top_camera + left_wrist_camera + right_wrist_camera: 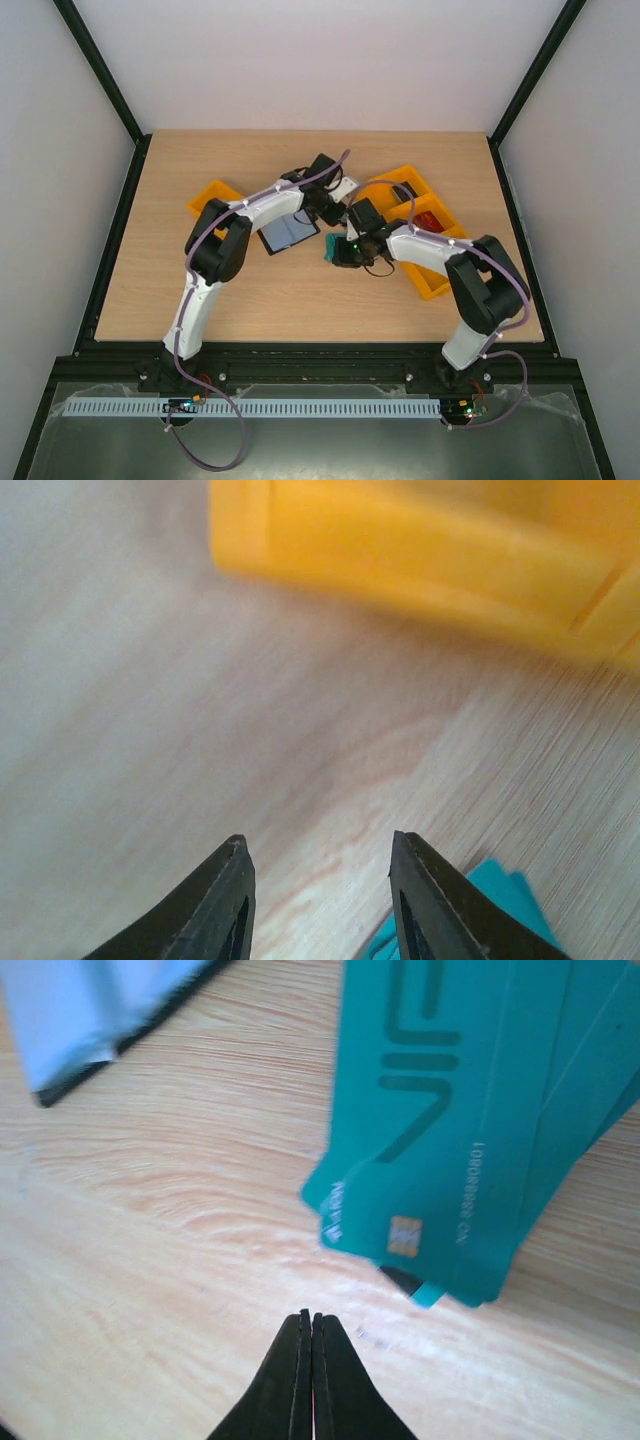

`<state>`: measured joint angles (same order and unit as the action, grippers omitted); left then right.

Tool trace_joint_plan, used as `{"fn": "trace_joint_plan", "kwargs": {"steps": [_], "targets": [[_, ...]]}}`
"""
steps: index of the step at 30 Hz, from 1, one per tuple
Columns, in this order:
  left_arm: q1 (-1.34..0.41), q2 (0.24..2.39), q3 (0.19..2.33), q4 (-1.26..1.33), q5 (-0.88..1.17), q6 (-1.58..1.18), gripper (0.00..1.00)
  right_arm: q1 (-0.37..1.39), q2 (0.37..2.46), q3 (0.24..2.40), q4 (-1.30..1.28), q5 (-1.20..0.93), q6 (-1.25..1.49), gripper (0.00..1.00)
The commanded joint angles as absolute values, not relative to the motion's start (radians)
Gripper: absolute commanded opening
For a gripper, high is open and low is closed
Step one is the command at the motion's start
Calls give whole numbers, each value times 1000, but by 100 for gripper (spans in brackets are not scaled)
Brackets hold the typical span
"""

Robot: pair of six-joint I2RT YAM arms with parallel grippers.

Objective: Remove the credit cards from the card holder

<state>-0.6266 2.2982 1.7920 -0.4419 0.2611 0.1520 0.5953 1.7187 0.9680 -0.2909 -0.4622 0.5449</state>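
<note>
The card holder (287, 233) lies open on the table, its blue-grey inner faces up; in the right wrist view it shows at the top left (95, 1015). Several teal credit cards (465, 1120) lie fanned on the wood outside it, just right of it (328, 250). My right gripper (312, 1318) is shut with nothing in it, its tips just short of the cards' near corner. Above the table beside the cards, my left gripper (318, 840) stands open and empty. A teal card corner (505, 900) peeks past its right finger.
An orange tray (432, 265) holding small items sits at the right, behind my right arm. A second orange tray (212, 200) sits at the left behind my left arm. An orange tray wall (420, 550) is blurred ahead of the left gripper.
</note>
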Motion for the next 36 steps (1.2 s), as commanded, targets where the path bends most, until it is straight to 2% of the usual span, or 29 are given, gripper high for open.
{"fn": "trace_joint_plan", "kwargs": {"steps": [1,6,12,17,27,32,36], "targets": [[-612,2252,1918,-534,234,183,40,567,1623,999,-382,-498,491,2],[-597,2107,1826,-577,224,215,40,472,1593,987,-407,-441,518,2],[-600,1917,1454,-521,207,238,34,453,1686,1012,-403,-400,543,2],[-602,1917,1315,-472,202,220,28,453,1745,1008,-369,-399,574,2],[-648,2046,1349,-417,224,187,26,454,1801,980,-318,-435,590,2],[-610,2113,1427,-409,166,173,26,448,1842,1047,-355,-318,597,2],[-586,2144,1474,-427,194,181,26,448,1860,1062,-324,-330,620,2]]}}
